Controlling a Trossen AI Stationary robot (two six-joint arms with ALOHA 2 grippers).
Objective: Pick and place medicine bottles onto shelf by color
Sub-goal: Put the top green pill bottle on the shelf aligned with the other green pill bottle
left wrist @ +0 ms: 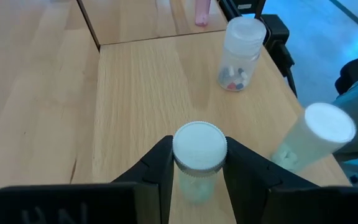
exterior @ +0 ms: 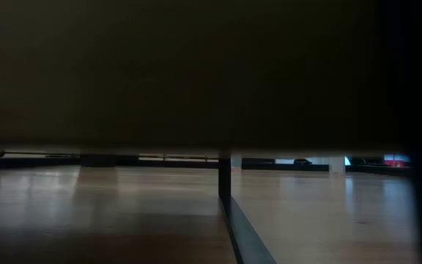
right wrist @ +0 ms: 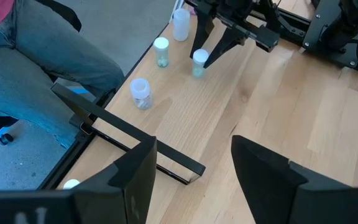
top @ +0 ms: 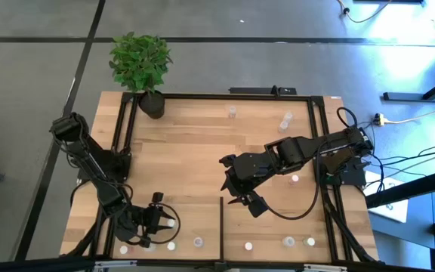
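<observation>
My left hand [left wrist: 197, 171] sits low at the near left corner of the shelf [top: 202, 143], its two fingers pinching a white-capped bottle [left wrist: 199, 149] just under the cap, the bottle held just above the wood. To finish this step well I should set it down or lift it straight, without tilting, because two neighbours crowd it: a clear bottle with coloured pills [left wrist: 238, 53] stands a little beyond, and another white-capped one [left wrist: 316, 134] stands close beside my finger. A sideways sweep would likely knock either over. Further right, past the short black divider bar [top: 221, 219], my right hand [top: 242, 198] hangs part open and empty over the middle boards, near no bottle.
</observation>
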